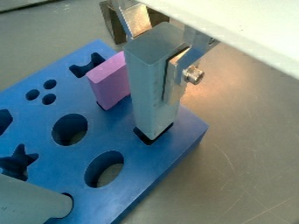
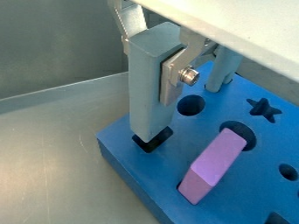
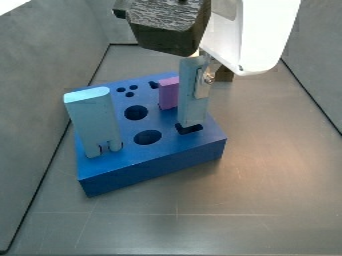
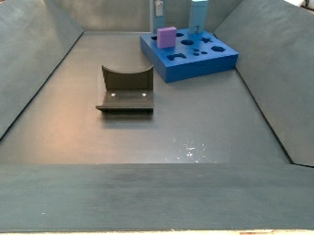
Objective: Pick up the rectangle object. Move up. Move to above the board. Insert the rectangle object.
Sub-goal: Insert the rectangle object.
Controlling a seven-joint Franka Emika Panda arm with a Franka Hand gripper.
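while our pincer (image 1: 156,54) clamps the rectangle object (image 1: 155,87) upright, its foot just above the rectangular hole at a corner of the board (image 1: 163,166), we judge pickup done; seating and release remain

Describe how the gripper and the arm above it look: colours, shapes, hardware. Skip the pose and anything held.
In both wrist views the gripper has flat silver plate fingers, one fastened by a round silver screw. In a side view the body above is a dark, mottled grey block beside a smooth white rounded housing. No cables or markings are visible.
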